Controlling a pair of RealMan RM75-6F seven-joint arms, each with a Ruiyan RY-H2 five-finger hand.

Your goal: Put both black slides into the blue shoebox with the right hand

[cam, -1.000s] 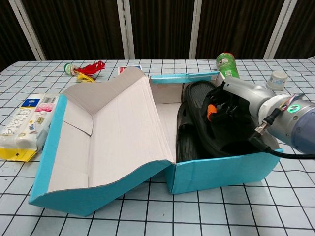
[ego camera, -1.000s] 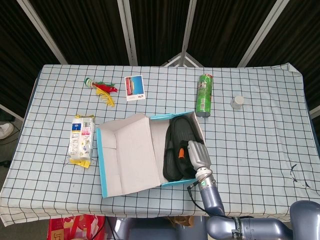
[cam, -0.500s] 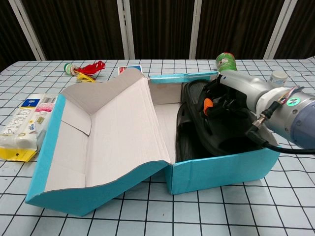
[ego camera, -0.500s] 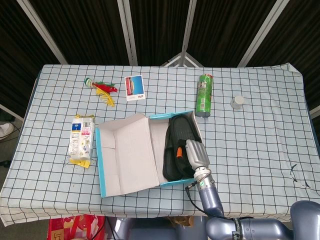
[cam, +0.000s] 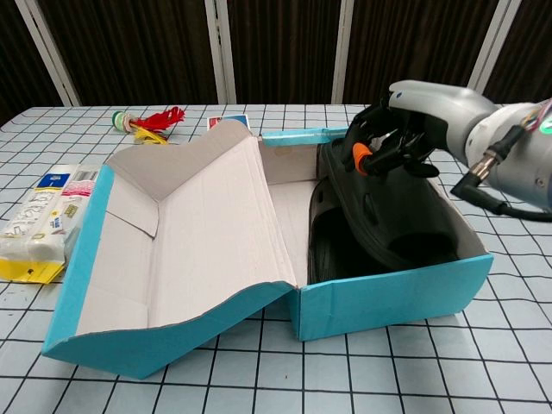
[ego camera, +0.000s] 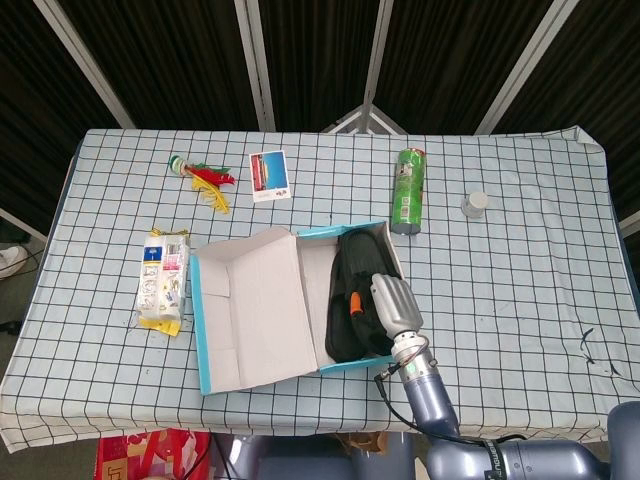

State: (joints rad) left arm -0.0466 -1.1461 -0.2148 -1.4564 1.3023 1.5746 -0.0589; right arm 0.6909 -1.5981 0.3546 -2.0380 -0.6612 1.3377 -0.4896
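Observation:
The blue shoebox (ego camera: 362,229) (cam: 388,297) stands open at the table's near middle, its lid (cam: 198,233) folded out to the left. Both black slides (ego camera: 355,270) lie inside it. One slide (cam: 392,228) rests tilted on top of the other (cam: 326,252). My right hand (ego camera: 393,305) (cam: 418,116) hovers over the box's right half, just above the upper slide. Its fingers curl downward and hold nothing. My left hand appears in neither view.
A green can (ego camera: 408,190) (cam: 395,108) lies behind the box, with a small white jar (ego camera: 475,204) (cam: 488,138) to its right. A tissue pack (ego camera: 163,280) (cam: 39,220) lies left of the lid. A feather toy (ego camera: 205,178) and a card (ego camera: 268,175) sit at the back.
My right hand has lifted out of the box and off the upper slide, which stays inside. The box has shifted slightly left.

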